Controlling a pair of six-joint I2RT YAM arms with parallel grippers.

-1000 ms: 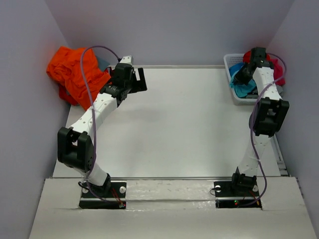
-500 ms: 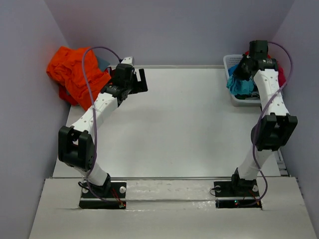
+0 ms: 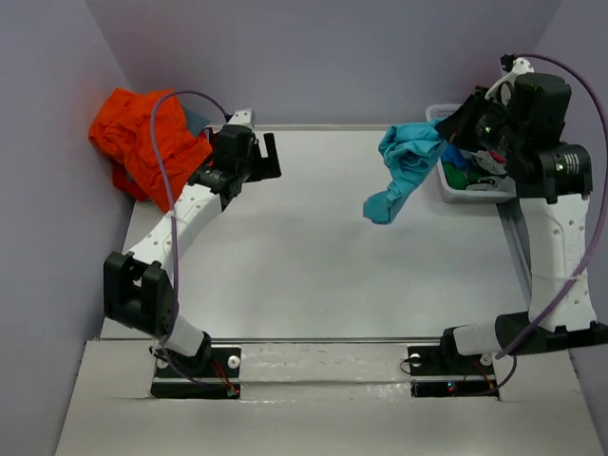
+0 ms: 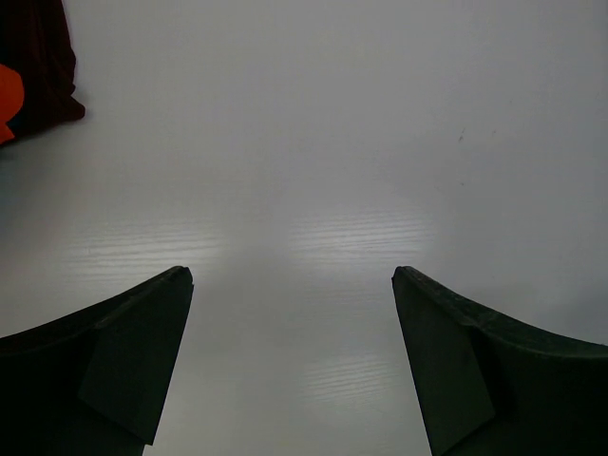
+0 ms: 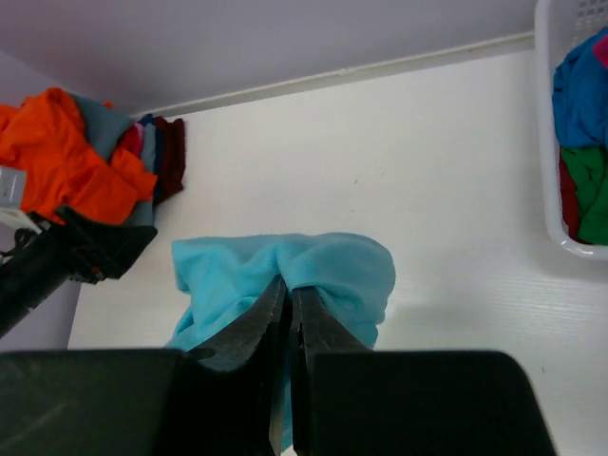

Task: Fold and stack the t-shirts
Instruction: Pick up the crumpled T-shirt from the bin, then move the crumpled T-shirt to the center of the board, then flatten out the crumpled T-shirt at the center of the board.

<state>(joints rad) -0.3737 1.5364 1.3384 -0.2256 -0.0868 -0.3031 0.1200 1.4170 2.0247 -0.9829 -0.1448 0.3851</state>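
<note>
Right arm (image 3: 556,228) had hoisted the turquoise t-shirt (image 3: 404,161) clear of the basket (image 3: 470,195); right jaws pinched shut on it over the worktop (image 3: 313,256). Left jaws gaped wide, idle. Laying-out looked next.

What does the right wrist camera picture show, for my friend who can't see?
The right pincer, shut, holds a bunched turquoise t-shirt above a white table. An orange t-shirt lies crumpled at far left, and a white basket of blue, green and red cloth sits at the right edge.
</note>
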